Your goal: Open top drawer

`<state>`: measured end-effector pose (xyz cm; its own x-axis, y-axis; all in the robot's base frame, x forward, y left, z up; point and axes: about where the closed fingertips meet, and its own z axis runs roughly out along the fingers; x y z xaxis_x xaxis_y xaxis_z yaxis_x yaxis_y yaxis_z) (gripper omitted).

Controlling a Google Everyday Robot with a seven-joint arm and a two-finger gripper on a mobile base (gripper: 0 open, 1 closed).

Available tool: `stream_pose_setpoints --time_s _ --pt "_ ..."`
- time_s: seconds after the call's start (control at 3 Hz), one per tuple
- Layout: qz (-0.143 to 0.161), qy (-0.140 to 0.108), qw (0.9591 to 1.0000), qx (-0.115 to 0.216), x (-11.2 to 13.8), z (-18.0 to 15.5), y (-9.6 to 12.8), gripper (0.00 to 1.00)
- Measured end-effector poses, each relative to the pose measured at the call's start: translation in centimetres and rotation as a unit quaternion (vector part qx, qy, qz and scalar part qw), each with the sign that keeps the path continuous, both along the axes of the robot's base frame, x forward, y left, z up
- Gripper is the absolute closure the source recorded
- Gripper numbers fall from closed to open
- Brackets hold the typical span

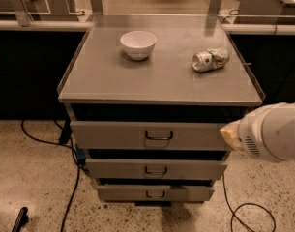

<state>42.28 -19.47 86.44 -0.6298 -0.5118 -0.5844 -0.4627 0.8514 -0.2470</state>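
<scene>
The top drawer (113, 135) is the widest of three grey drawers under the cabinet top. It has a flat front and a small dark loop handle (159, 136) at its centre. A dark gap shows above its front. My gripper (229, 134) comes in from the right on a thick white arm (272, 132). Its tan tip covers the right end of the top drawer's front, well to the right of the handle.
A white bowl (138, 44) and a crushed can (211, 60) sit on the grey cabinet top (156, 83). Two narrower drawers (155, 169) (155, 193) lie below. Black cables (69, 192) run over the speckled floor at both sides. Dark counters flank the cabinet.
</scene>
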Motion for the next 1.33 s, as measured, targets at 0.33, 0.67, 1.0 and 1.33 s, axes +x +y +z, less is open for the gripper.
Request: stream_pose_setpoints --time_s 0.33,0.67,1.0,1.33 --pt "0.018 0.024 0.998 0.055 2.1 -3.8 2.3 1.0" --pt "0.018 0.024 0.998 0.055 2.1 -3.8 2.3 1.0" --pt "0.009 0.01 0.9977 0.067 2.0 -4.5 2.5 1.0" --pt "-0.023 0.019 0.9958 0.087 0.5 -10.5 2.8 1.0"
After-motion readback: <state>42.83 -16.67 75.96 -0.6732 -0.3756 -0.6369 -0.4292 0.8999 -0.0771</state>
